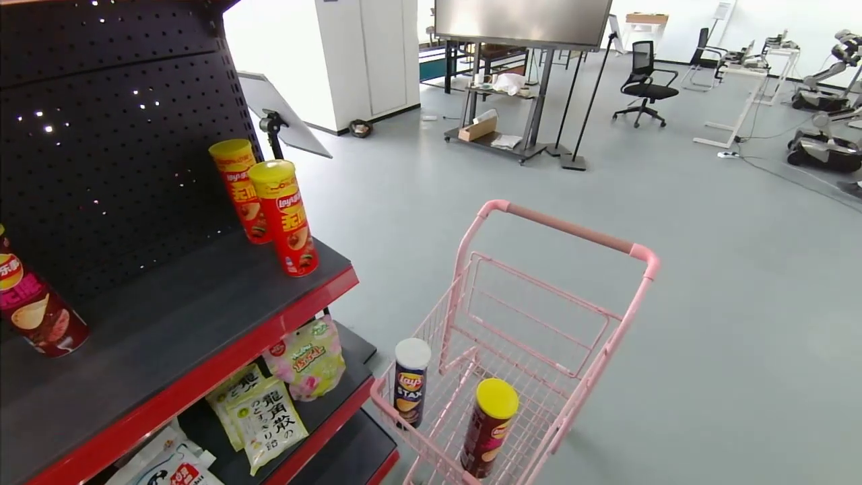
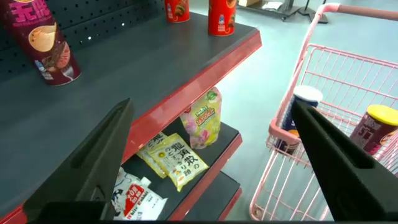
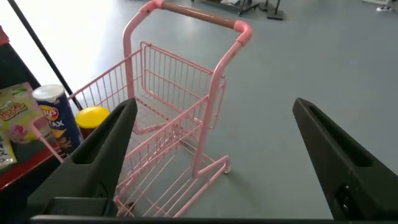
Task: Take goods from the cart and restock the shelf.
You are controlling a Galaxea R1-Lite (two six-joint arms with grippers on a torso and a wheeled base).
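Pink cart (image 1: 552,316) stands on the floor just right of the shelf (image 1: 168,323), handle on its far side. Two goods stand upright in the cart: the blue can (image 1: 409,391), with a white lid, in the near corner closest to the shelf, and the dark can (image 1: 488,438), with a yellow lid, to its right, near but apart from it. On the top shelf board a red can (image 1: 286,219) stands upright near the right front corner. A second red can (image 1: 239,192) is just behind it, close enough that contact cannot be told. A maroon can (image 1: 34,303) stands well apart at the left end. Bags (image 1: 306,360) lie on the lower shelf (image 1: 357,350) below. Left gripper (image 2: 211,106) is spread wide and empty, over the shelf's front edge with the cart off to one side. Right gripper (image 3: 214,102) is also spread wide and holds nothing, above the floor facing the cart, apart from it.
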